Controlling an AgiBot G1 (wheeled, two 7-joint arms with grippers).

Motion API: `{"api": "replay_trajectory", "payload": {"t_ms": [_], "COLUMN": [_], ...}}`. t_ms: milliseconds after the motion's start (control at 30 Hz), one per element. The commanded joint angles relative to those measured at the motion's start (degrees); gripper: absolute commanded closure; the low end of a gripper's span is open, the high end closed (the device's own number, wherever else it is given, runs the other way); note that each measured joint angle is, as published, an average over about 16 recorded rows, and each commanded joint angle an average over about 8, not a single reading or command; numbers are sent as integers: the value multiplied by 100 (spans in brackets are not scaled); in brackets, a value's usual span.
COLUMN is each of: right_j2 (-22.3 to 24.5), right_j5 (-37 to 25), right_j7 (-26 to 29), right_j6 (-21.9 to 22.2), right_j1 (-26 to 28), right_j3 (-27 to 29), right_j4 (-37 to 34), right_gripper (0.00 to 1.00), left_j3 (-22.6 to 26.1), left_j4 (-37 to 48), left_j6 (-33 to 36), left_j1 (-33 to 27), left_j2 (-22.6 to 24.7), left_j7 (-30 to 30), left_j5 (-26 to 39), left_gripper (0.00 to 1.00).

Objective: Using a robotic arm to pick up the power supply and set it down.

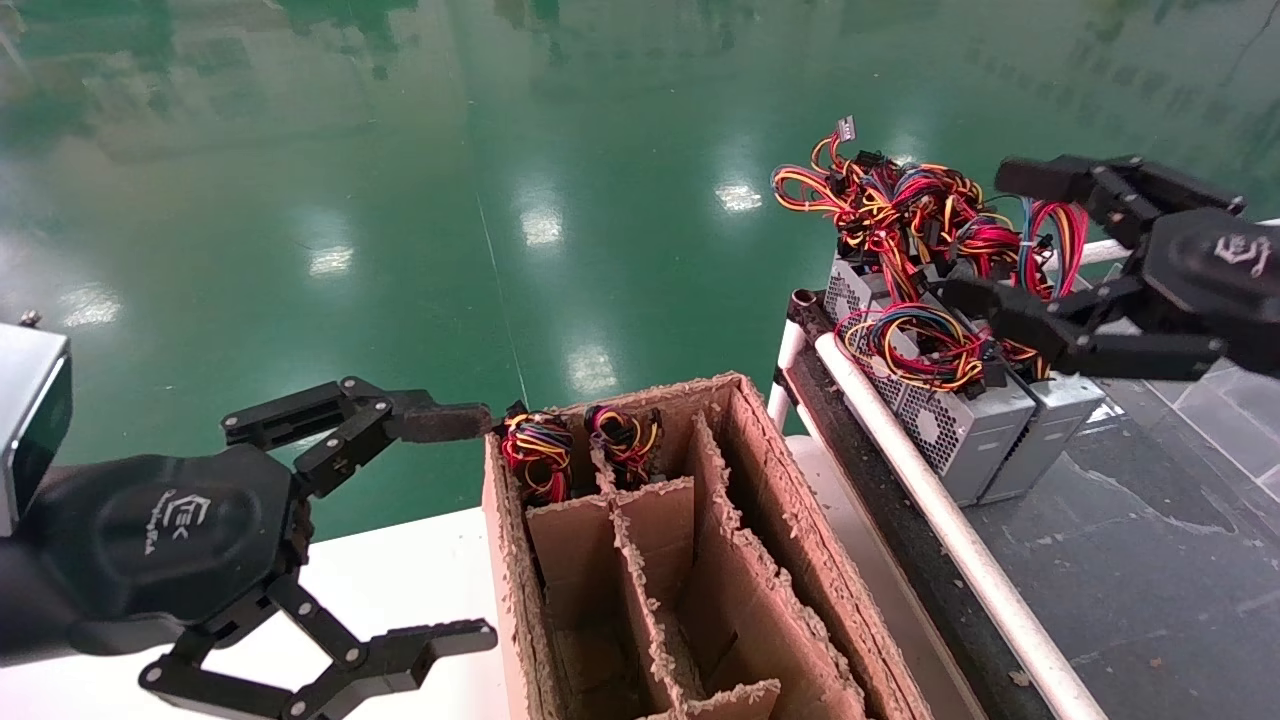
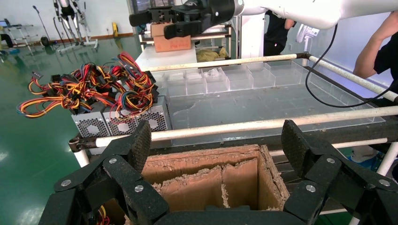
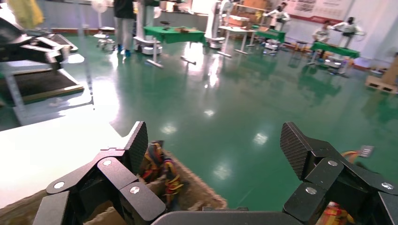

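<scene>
left hand (image 1: 440,530) fingers apart, idle beside carton (image 1: 700,560) | carton on white table (image 1: 400,580) | right hand (image 1: 985,235) fingers apart, above supplies, gripping nothing | power supply (image 1: 1045,425) just under right hand on rack (image 1: 940,530), upright among the others

right gripper (image 1: 985,235) spread wide over the wire tangle on the grey power supplies (image 1: 960,420), left gripper (image 1: 455,530) gaping beside a chewed-up cardboard box (image 1: 800,560), shiny green floor (image 1: 400,200) behind
</scene>
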Motion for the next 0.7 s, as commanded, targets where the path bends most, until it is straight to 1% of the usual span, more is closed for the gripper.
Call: {"api": "replay_trajectory", "payload": {"t_ms": [33,700], "right_j2": [17,187], "right_j5": [45,497], "right_j7": [76,828], "right_j6": [27,291], "right_j1": [-136,-1487], "right_j3": [26,288], "right_j4": [231,2524], "right_gripper": [0,0], "left_j3": [0,2], "left_j4": [0,0], "left_j6": [0,-1], "left_j1": [0,-1], "left_j2": [0,-1], "left_j7": [0,1], "left_j5": [0,-1], "left_gripper": [0,0]}}
